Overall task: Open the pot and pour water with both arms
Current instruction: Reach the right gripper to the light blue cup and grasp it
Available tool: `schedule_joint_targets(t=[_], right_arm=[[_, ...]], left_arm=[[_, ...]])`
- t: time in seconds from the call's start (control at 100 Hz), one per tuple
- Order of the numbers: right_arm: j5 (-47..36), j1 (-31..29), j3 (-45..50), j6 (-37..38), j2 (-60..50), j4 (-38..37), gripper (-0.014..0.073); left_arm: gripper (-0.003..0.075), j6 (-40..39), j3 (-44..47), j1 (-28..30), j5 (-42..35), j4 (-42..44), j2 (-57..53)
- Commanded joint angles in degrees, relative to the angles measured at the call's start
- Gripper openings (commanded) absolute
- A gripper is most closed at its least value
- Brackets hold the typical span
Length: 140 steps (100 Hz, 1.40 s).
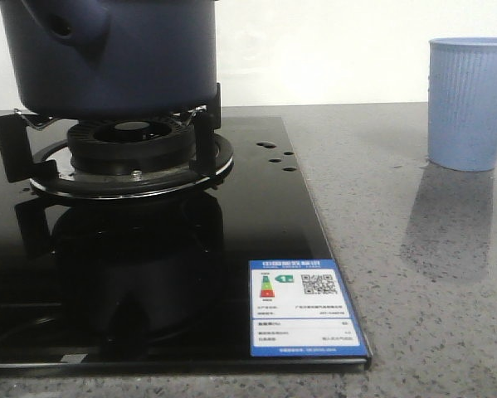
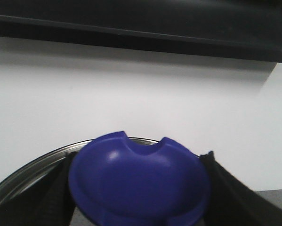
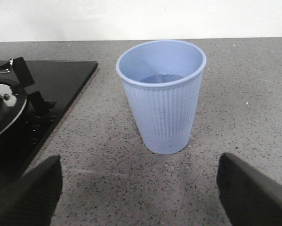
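Nearest, a blue-bordered energy label (image 1: 308,308) stuck on the near right corner of the glossy black cooktop (image 1: 148,249), itself resting on a grey speckled surface (image 1: 422,274). Farther back on the left, the dark navy pot (image 1: 115,54) seated on the burner grate (image 1: 124,153), stubby holed side handle (image 1: 74,29) angled toward the near left. Far right, well apart from the pot, a pale blue ribbed cup (image 3: 162,96) standing upright on the surface. Right pincer (image 3: 138,188) spread wide and released, low over the surface with the cup just beyond. Left pincer (image 2: 138,186) clenched on a rounded blue knob (image 2: 138,181), metal rim (image 2: 32,172) curving behind it.
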Motion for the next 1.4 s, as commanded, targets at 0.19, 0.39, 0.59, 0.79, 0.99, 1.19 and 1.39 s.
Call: schedule_joint_targets(t=[0.19,0.39,0.59,0.79,0.99,1.19,1.39], right_arm=[[-18.6,0.2,-1.5,-0.2,13.4,-1.3,0.0598],[-28.7,0.2,-1.5,-0.2,22.1,-1.3,0.0599],[-35.4,0.2,-1.7,-0.2,29.7,-1.3,0.0599],[-43.3,0.2,-1.7,-0.1,35.5,-1.3,0.0599],[-47.3,0.2,-1.7,-0.1,39.9,-1.3,0.0599],[-53.1,0.2,-1.7,-0.1,42.4,-1.3,0.0599],[-54.5,0.2,-1.7,-0.1,43.5,0.1,0.0598]], left_arm=[[0.0379,0.2,-2.3,1.5,-5.5,0.3,-1.7],[0.0379,0.2,-2.3,1.6,-5.5,0.3,-1.7],[0.0379,0.2,-2.3,1.6,-5.5,0.3,-1.7],[0.0379,0.2,-2.3,1.6,-5.5,0.3,-1.7],[0.0379,0.2,-2.3,1.6,-5.5,0.3,-1.7],[0.0379,0.2,-2.3,1.6,-5.5,0.3,-1.7],[0.0379,0.2,-2.3,1.6,-5.5,0.3,-1.7]])
